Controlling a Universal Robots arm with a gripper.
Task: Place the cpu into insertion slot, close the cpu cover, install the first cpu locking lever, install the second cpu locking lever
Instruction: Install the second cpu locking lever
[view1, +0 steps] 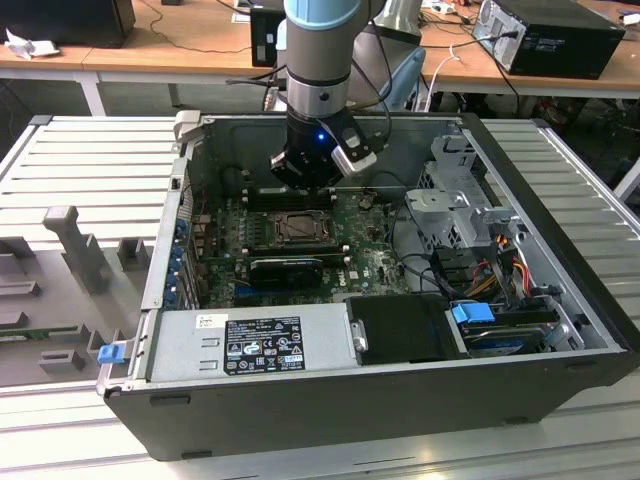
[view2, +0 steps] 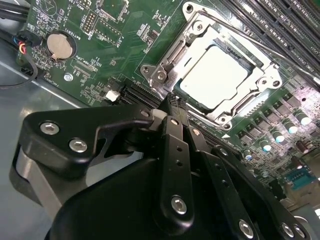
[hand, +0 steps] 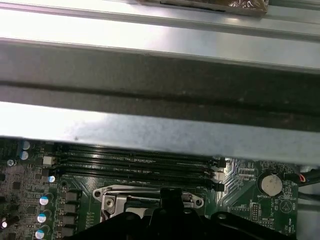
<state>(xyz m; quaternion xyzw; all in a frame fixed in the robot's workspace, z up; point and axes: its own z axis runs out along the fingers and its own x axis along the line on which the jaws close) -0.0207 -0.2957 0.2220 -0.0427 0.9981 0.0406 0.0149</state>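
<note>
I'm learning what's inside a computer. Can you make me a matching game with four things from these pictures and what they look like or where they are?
Things:
1. cpu
2. coin battery
3. memory slots
4. gripper

Descriptions:
A. round and silver, sitting on the green board
B. black, right at a corner of the socket
C. flat, pale square showing through the window of the cpu cover
D. long, narrow and black, lying side by side

Pairs: 1-C, 2-A, 3-D, 4-B
</note>
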